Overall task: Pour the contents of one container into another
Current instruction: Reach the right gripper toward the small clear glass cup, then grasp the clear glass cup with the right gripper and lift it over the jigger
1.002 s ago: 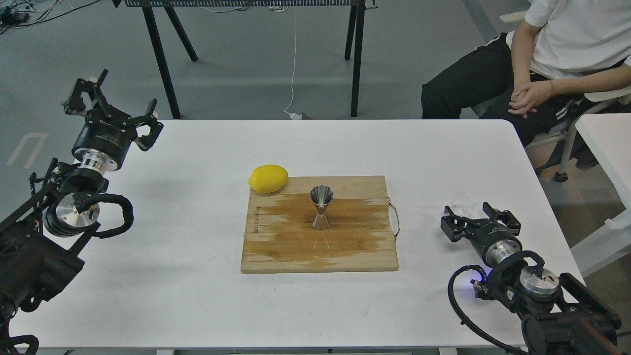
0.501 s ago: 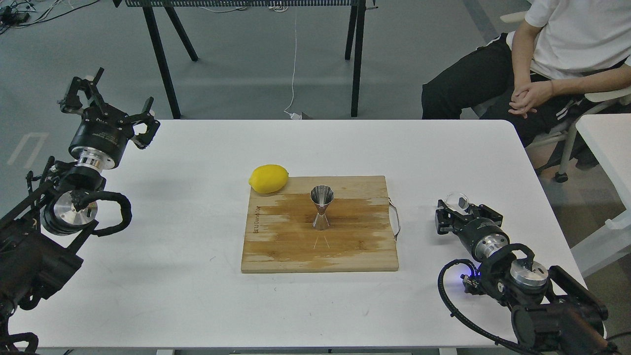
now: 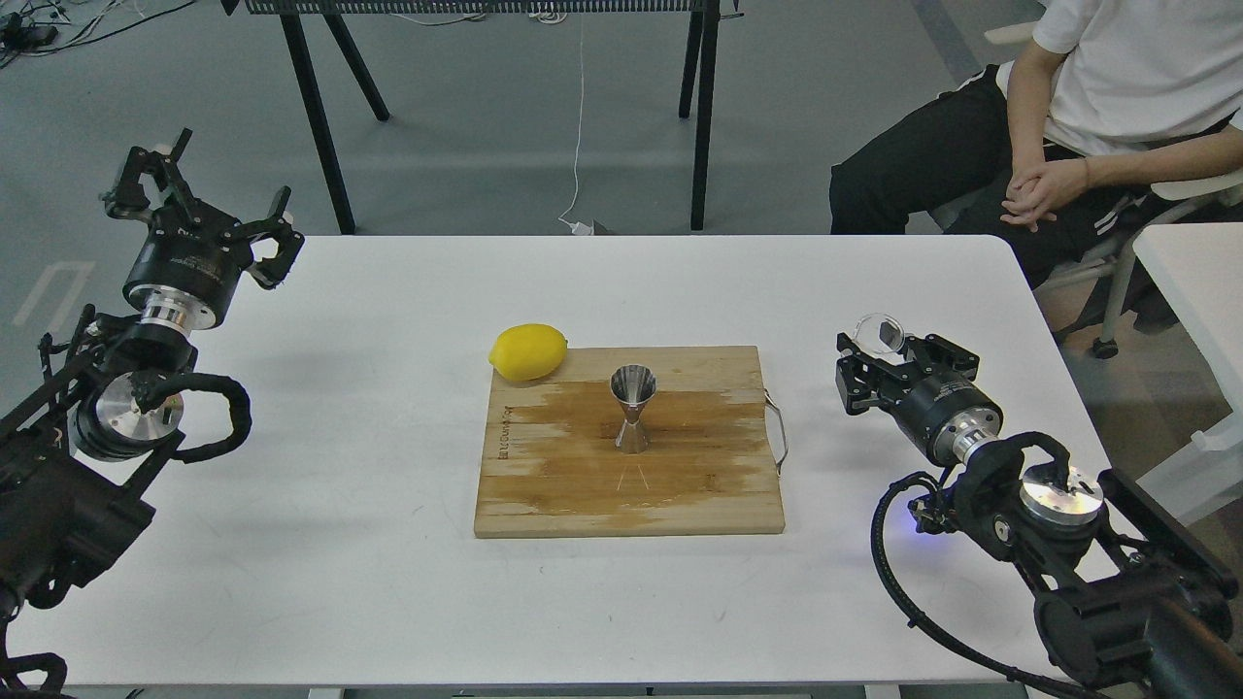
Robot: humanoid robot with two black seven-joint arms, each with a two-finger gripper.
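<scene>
Transport step: right gripper [image 3: 886, 361] clamps the glass cup [image 3: 880, 333], well right of the jigger [image 3: 632, 408]; next, carry leftward over it and tip.

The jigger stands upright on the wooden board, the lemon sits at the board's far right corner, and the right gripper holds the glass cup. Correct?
Not quite. The head view shows the lemon at the far left corner of the wooden board. The jigger does stand upright there, and the right gripper holds the glass cup.
</scene>
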